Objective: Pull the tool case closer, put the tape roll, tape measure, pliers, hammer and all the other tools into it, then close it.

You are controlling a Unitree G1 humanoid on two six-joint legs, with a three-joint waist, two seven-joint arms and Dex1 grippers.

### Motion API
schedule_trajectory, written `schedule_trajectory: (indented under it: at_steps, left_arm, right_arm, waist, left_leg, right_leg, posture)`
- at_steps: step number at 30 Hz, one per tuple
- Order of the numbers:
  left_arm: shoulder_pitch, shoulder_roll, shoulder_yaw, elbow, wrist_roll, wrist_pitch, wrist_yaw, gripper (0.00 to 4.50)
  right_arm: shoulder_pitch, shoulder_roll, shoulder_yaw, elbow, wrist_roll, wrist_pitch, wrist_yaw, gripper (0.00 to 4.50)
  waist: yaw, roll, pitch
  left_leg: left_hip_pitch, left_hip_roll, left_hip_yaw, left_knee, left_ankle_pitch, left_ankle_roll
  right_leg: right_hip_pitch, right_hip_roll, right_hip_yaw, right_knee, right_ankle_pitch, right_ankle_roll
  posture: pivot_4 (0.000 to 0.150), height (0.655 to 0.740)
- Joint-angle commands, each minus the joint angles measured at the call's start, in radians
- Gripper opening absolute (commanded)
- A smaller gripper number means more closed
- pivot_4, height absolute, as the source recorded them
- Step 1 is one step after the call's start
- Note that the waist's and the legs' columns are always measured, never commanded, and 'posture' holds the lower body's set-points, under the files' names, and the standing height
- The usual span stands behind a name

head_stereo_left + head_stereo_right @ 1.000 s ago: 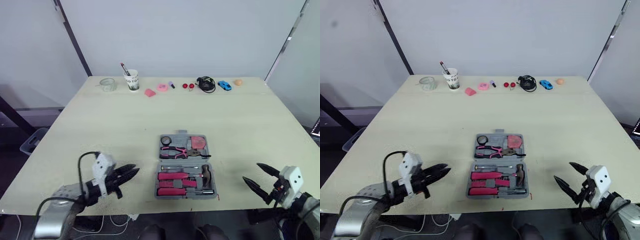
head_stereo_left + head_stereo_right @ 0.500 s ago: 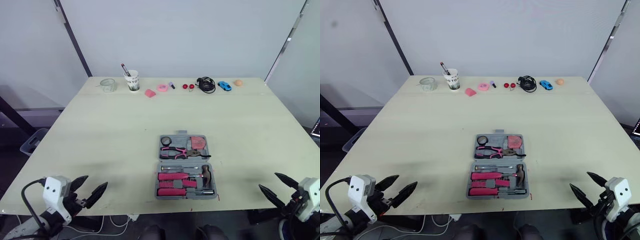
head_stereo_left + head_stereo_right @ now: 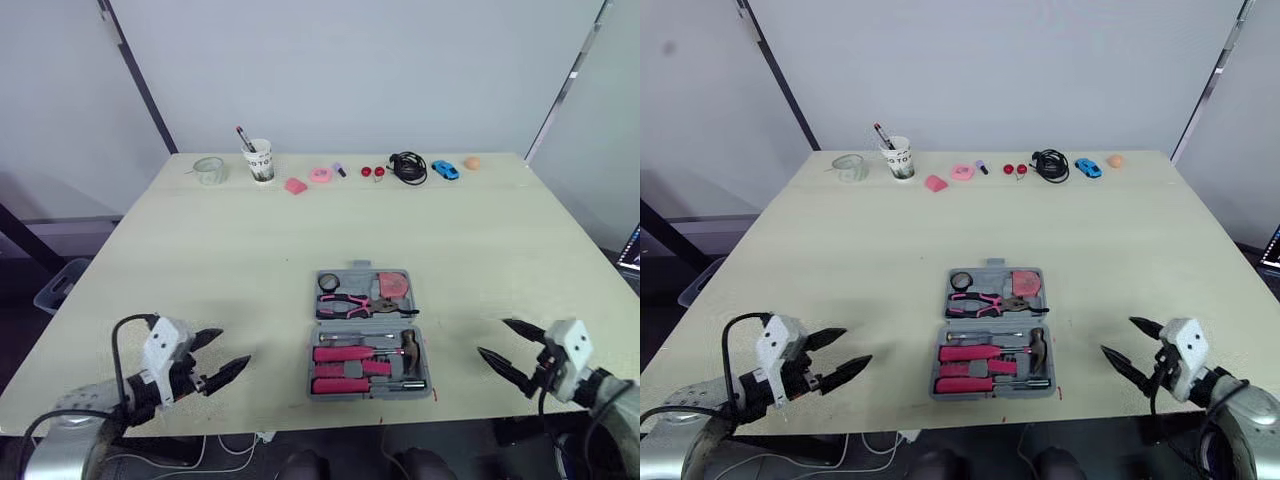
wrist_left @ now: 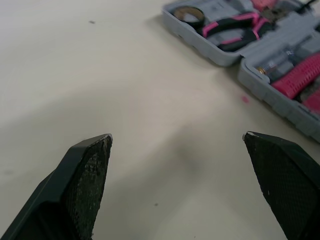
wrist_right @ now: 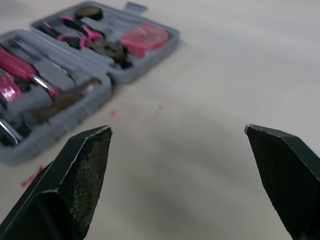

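Since the frame half a second earlier, both arms had moved farther in from the near edge, so that each pincer stood over the tabletop (image 3: 250, 260) on its own side of the tool case (image 3: 368, 394).

Left pincer (image 3: 232, 347): fingers spread wide, nothing held, well apart from the case.
Right pincer (image 3: 493, 338): fingers likewise wide and empty, nearer the case but not touching it.

The case lay open and flat, close to the near edge, between the two pincers. In its far half sat the tape roll (image 3: 330, 283), the tape measure (image 3: 397, 284) and the pliers (image 3: 350, 302). In its near half lay the hammer (image 3: 410, 345) and the pink-handled screwdrivers (image 3: 340, 354).

Assessment: pulling the case closer appeared complete, and the named tools appeared seated in their recesses. No loose tool was seen beside the case. Small items stood in a row along the far edge, among them a paper cup (image 3: 258, 162); whether any belonged in the case could not be told. Remaining: folding the case shut.
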Motion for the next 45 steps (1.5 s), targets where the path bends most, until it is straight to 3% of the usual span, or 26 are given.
schedule_trajectory:
  at_steps: [1,2,8,9,10,12,25,45]
  left_arm:
    - [-0.130,0.013,-0.079,0.073,0.015,-0.016,-0.068,3.84]
    - [-0.160,0.011,-0.098,0.096,0.027,-0.024,-0.078,3.41]
    - [-0.324,-0.025,-0.206,0.240,0.072,-0.056,-0.131,1.29]
    - [-0.351,-0.035,-0.225,0.266,0.080,-0.060,-0.141,1.12]
    - [-0.381,-0.047,-0.246,0.296,0.088,-0.064,-0.154,0.56]
    - [-0.426,-0.062,-0.279,0.347,0.107,-0.076,-0.171,0.05]
    - [-0.675,-0.141,-0.422,0.754,0.273,-0.222,-0.248,0.05]
    - [-0.728,-0.192,-0.458,0.843,0.322,-0.257,-0.344,0.05]
  right_arm:
    - [-0.126,-0.007,0.070,0.004,-0.024,0.056,0.010,3.35]
    - [-0.148,-0.005,0.089,0.015,-0.035,0.065,0.015,2.80]
    - [-0.272,0.024,0.195,0.118,-0.122,0.073,0.005,0.59]
    - [-0.296,0.028,0.212,0.144,-0.139,0.069,0.006,0.41]
    - [-0.325,0.035,0.228,0.172,-0.156,0.067,0.004,0.00]
    - [-0.367,0.045,0.253,0.214,-0.176,0.073,0.007,0.00]
    - [-0.487,0.097,0.368,0.364,-0.302,0.045,0.013,0.00]
    - [-0.503,0.109,0.380,0.406,-0.353,-0.004,0.027,0.00]
  waist:
    - [0.000,0.000,0.000]
    - [0.002,0.000,0.000]
    - [0.006,-0.001,0.000]
    - [0.005,-0.001,0.000]
    - [0.005,-0.001,0.000]
    - [0.005,-0.001,0.000]
    - [0.005,-0.001,0.000]
    - [0.006,-0.001,-0.001]
  left_leg:
    - [0.000,0.000,0.000,0.000,0.000,0.000]
    - [0.000,-0.001,0.000,0.001,0.000,0.000]
    - [-0.001,-0.003,0.002,0.000,0.000,0.000]
    - [-0.001,-0.003,0.002,0.000,0.000,0.000]
    - [-0.002,-0.003,0.005,0.000,0.000,0.000]
    - [-0.001,-0.003,0.005,0.000,0.000,0.000]
    - [-0.001,-0.004,0.004,0.001,0.000,0.000]
    - [-0.001,-0.004,0.004,0.002,0.000,0.000]
  right_leg:
    - [0.000,0.000,0.000,0.000,0.000,0.000]
    - [0.000,0.000,0.000,0.000,0.000,0.000]
    - [0.000,0.001,-0.002,-0.001,0.000,0.000]
    - [0.000,0.001,-0.002,-0.001,0.000,0.000]
    - [0.000,0.001,-0.002,-0.001,0.000,0.000]
    - [0.001,0.001,-0.002,-0.001,0.000,0.000]
    - [0.002,0.002,-0.002,0.000,0.000,0.000]
    - [0.002,0.002,-0.002,0.001,0.000,0.000]
  posture:
    - [0.150,0.7400]
    - [0.150,0.7400]
    - [0.150,0.7400]
    - [0.150,0.7400]
    - [0.150,0.7400]
    - [0.150,0.7400]
    - [0.150,0.7400]
    - [0.150,0.7400]
